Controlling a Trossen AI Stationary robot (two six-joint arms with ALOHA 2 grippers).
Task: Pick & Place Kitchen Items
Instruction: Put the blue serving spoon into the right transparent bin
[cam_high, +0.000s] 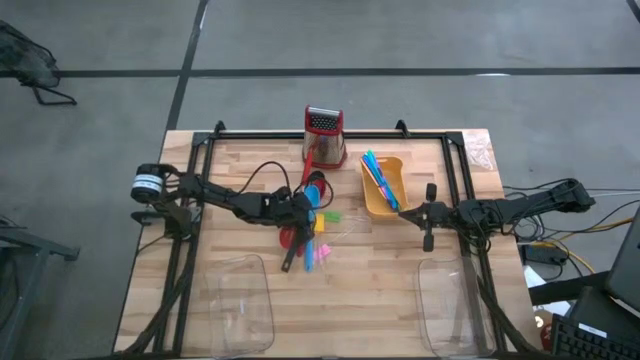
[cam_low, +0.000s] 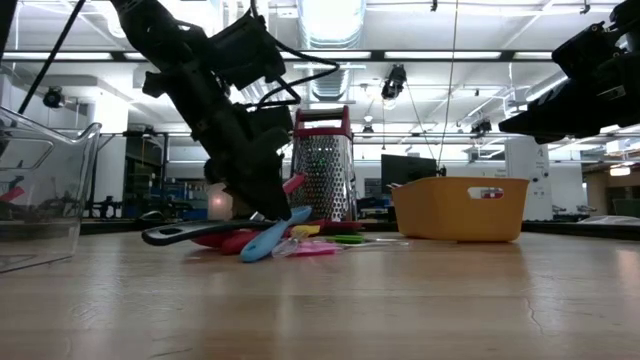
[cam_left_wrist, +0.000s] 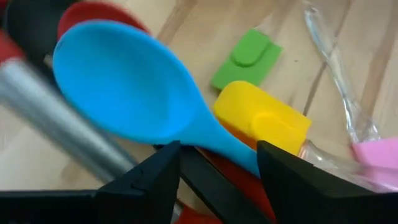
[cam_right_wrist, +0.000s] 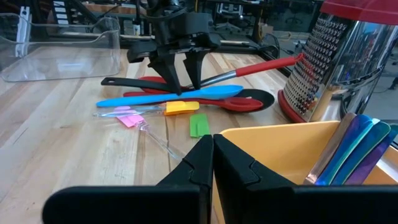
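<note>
On the worktop, the metal grater stands at the far edge. Just in front of it lies the heap of utensils, its blue spoon on top. The left tool is down on that heap, fingers spread astride the spoon's handle. The right tool, pressed together, hovers beside the yellow bin, right of the grater.
</note>
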